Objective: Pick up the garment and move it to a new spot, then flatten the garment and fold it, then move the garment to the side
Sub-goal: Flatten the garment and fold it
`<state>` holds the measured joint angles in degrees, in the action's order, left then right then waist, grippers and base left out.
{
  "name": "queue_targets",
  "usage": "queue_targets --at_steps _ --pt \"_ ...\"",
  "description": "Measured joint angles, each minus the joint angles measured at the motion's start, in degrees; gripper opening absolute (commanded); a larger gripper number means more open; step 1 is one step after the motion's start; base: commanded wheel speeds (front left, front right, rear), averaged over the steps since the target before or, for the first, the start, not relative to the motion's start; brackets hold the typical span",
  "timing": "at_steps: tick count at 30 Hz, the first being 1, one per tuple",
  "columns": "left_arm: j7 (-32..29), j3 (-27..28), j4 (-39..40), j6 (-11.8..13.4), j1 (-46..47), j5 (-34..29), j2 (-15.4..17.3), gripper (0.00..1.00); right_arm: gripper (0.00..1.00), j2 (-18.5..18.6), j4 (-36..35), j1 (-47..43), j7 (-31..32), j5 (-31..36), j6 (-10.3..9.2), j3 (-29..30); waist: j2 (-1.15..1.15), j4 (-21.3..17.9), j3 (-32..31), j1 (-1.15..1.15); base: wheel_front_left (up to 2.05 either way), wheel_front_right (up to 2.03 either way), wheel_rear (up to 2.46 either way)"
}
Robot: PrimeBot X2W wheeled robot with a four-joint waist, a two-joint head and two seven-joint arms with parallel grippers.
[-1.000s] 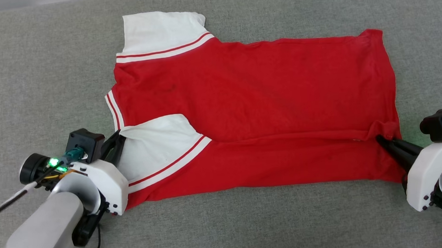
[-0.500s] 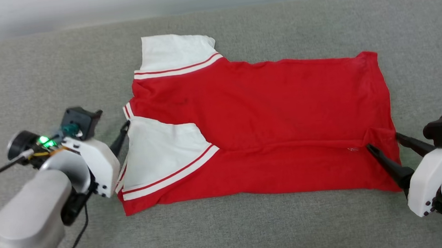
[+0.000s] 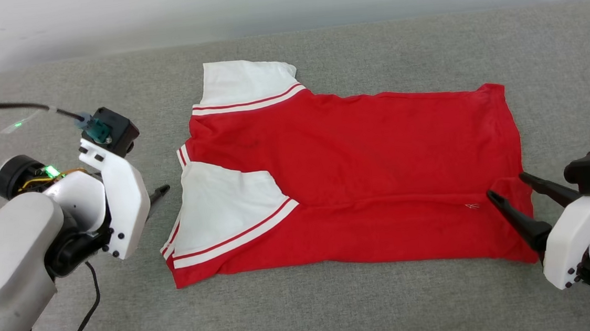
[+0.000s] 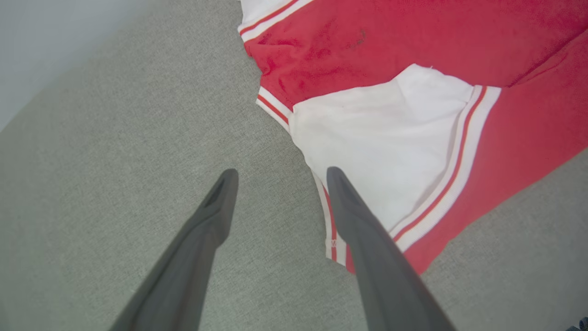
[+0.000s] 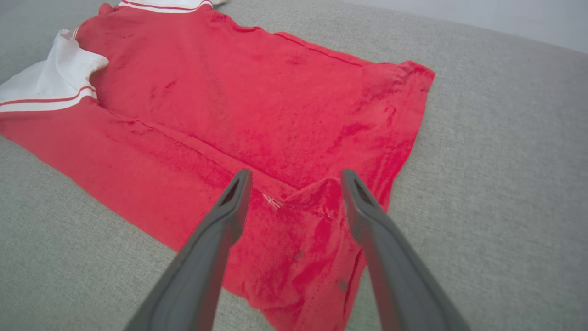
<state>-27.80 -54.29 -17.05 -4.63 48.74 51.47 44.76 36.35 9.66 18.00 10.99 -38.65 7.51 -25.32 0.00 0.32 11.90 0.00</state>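
The garment [image 3: 357,150] lies flat on the grey surface, red side up, neck end to the left. Its near long edge is folded over the body, and one white sleeve [image 3: 224,202] rests on top of that fold. My left gripper [image 3: 157,193] stands open just left of that sleeve, holding nothing. In the left wrist view its fingers [image 4: 281,172] are spread over the grey cloth, one beside the sleeve's striped edge [image 4: 331,230]. My right gripper [image 3: 506,185] hangs open over the hem's bunched near corner [image 5: 317,202], its fingertips [image 5: 296,174] apart and empty.
The grey upholstered surface [image 3: 338,309] stretches wide on all sides of the garment. Its far edge meets a pale background [image 3: 261,5]. A black cable [image 3: 6,105] runs from my left wrist, and another loop [image 3: 90,308] hangs under that arm.
Both grippers have opened and let go of the garment's folded edge. My left gripper drew back to the left, off the sleeve. The camera has tilted up, shifting the whole picture.
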Motion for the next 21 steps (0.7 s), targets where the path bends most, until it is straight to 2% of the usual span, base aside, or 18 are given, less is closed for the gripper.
queue_targets --at_steps 10,15,21 --pt "-15.2 -3.8 1.6 -1.0 -0.5 7.0 0.8 1.0 1.0 -1.3 -1.0 0.9 2.0 0.4 0.0 -1.2 0.0 -2.0 1.5 0.0 0.0 0.0 0.0" --pt "-18.5 -5.8 -0.2 -1.4 -1.3 7.3 0.7 1.0 1.0 -1.7 -1.0 2.2 2.3 0.4 0.0 -2.2 0.0 -3.0 2.8 0.0 0.0 0.0 0.0" --pt "-19.1 -7.0 -1.9 -1.8 -2.1 7.4 0.5 1.0 1.0 -2.4 -0.5 4.3 2.3 0.4 0.0 -3.5 0.0 -4.2 4.1 0.0 0.0 0.0 0.0"
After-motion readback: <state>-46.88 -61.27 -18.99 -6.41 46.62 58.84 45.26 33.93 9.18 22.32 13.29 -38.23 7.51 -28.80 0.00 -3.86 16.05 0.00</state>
